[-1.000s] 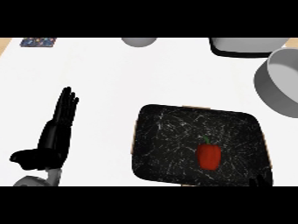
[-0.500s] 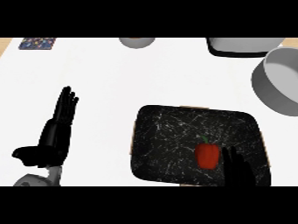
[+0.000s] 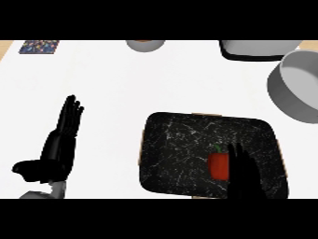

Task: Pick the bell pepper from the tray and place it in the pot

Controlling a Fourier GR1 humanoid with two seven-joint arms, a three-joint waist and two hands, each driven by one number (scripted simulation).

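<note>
On the tray (image 3: 182, 140), the open right hand (image 3: 244, 175) partly hides the bell pepper (image 3: 218, 165).

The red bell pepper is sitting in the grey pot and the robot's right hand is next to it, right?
Not quite. The head view shows the red bell pepper lying on the black tray, not in the grey pot. The right hand is indeed next to it.

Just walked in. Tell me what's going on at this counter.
The robot's right hand reaches over the black speckled tray, fingers straight, right beside the red bell pepper, which lies on the tray, not yet gripped. The grey round pot waits up right. The left hand rests open at left.
</note>
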